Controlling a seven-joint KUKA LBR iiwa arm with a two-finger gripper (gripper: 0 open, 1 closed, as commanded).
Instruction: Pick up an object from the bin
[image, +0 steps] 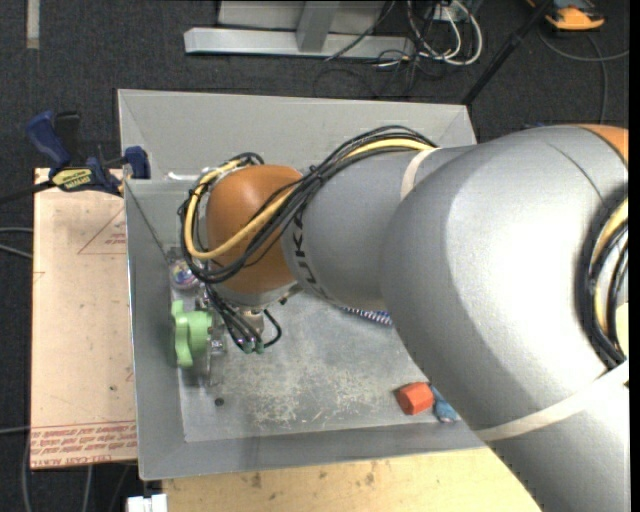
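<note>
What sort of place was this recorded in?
Likely a robotics lab: a large grey arm reaches into a metal bin, with dark carpet and loose cables beyond it.

Grey metal bin (300, 385) w/ orange block (413, 398) nr front wall, blue bit (444, 411) beside, green obj (190, 335) at left.

You're looking at a robotics lab. A large silver industrial arm (480, 270) reaches into a grey metal bin (300, 125). Dark carpet (80, 60) lies around it, and at the top of the frame loose cables (440, 35) trail past a metal stand foot (290, 40).
</note>
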